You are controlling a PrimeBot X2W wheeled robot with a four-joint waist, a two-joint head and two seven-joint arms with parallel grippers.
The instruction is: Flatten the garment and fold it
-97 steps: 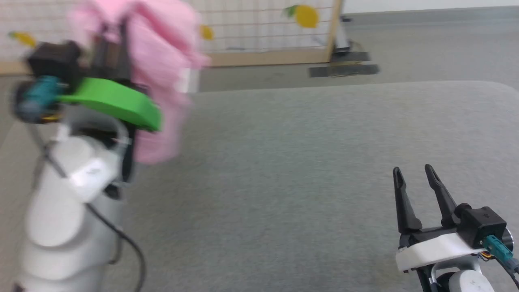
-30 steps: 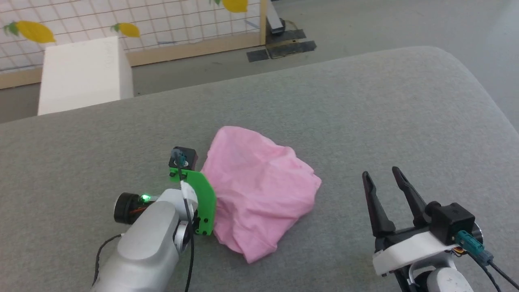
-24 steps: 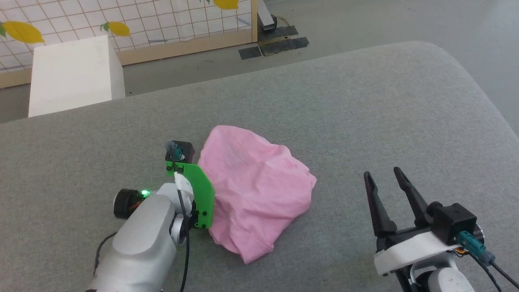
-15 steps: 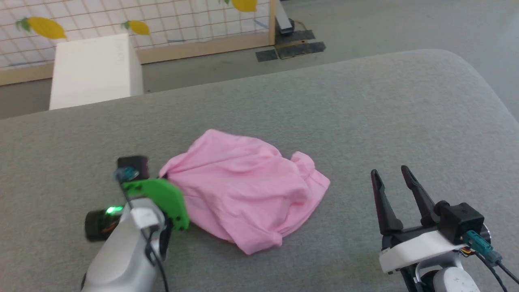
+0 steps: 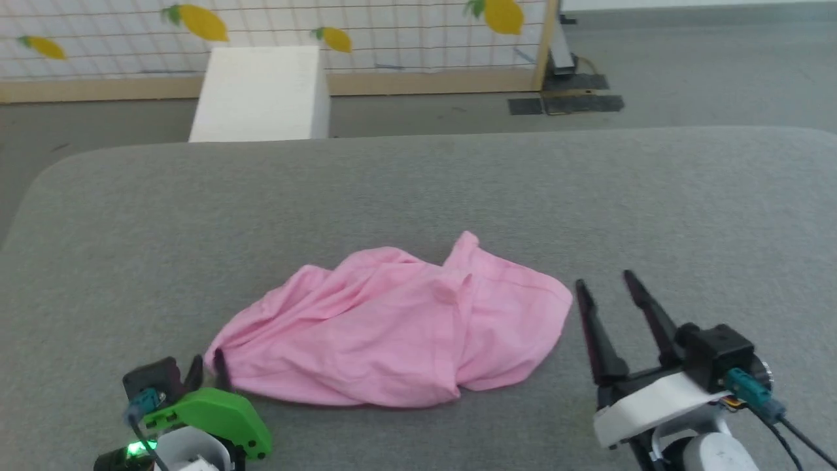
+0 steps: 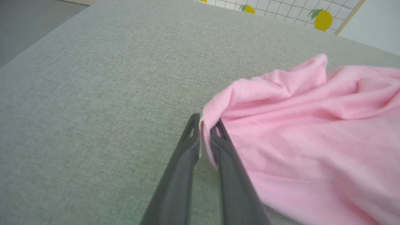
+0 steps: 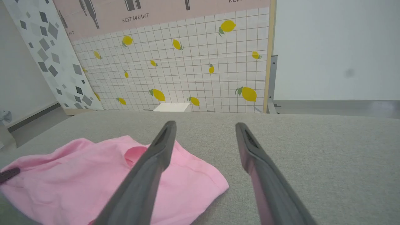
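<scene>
Lets go of a hemmed corner of the garment (image 6: pixel 297 125) with the left gripper (image 6: pixel 206 118), fingers slightly apart with pink cloth between them, low at 7 o'clock in the head view. Holds the right gripper (image 5: pixel 603 278) spread wide and empty at 4 o'clock, just beside the garment's right edge and seemingly clear of it.

Finds the garment crumpled on the table (image 5: pixel 418 183) near mid-view, lying toward 2 o'clock from the left gripper and toward 9 o'clock from the right gripper. Reads its long axis as roughly 9 to 3, with the 3 end tipped slightly up.

Puts the left gripper on the 9 end and leaves the 3 end loose, nearest the right gripper. Probably calls next for a right-hand grip on that 3-end hem, then a pull apart along the axis.
</scene>
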